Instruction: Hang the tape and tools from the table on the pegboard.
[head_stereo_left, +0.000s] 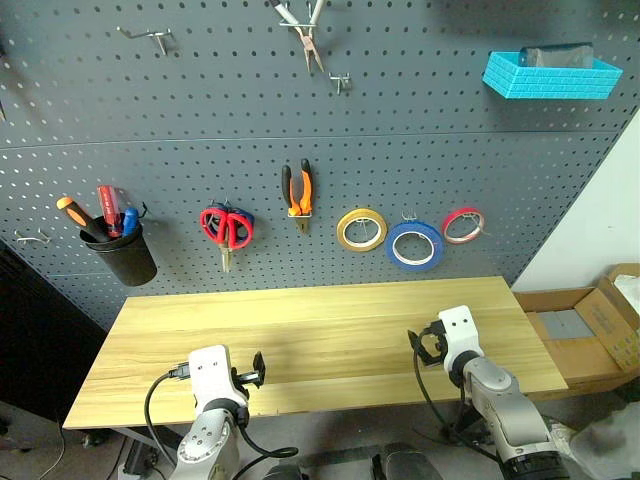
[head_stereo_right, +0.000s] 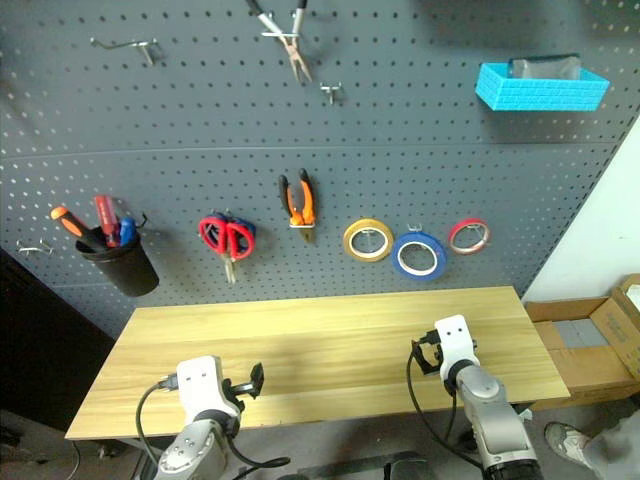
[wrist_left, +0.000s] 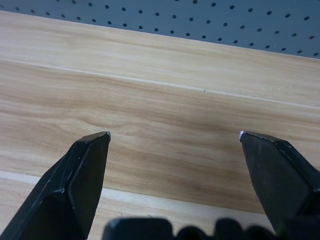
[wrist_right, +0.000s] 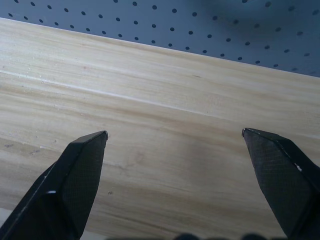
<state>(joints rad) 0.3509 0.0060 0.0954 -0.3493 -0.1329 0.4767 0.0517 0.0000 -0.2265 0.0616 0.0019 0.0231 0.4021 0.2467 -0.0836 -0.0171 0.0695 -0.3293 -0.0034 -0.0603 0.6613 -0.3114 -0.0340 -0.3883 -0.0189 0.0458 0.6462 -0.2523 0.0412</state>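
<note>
Both arms hover low over the front of the desk (head_stereo_left: 320, 320), and both sets of fingers are spread wide with nothing between them. The left gripper (wrist_left: 175, 137) sits near the front left edge, the right gripper (wrist_right: 175, 134) over the right end.

Up on the pegboard (head_stereo_left: 200, 120), everything hangs in a row: the red-handled scissors (head_stereo_left: 227, 230) left of centre, the orange-and-black pliers (head_stereo_left: 298, 192) just right of them, then the yellow roll (head_stereo_left: 361, 229), the blue tape (head_stereo_left: 415, 245) on its hook and the red-pink roll (head_stereo_left: 463, 225).

Far left, the orange-handled screwdriver (head_stereo_left: 78, 217) stands in a black cup (head_stereo_left: 125, 255) on the board. Higher up hang slim white-handled pliers (head_stereo_left: 307, 35); a blue basket (head_stereo_left: 550, 75) sits at the top right.
</note>
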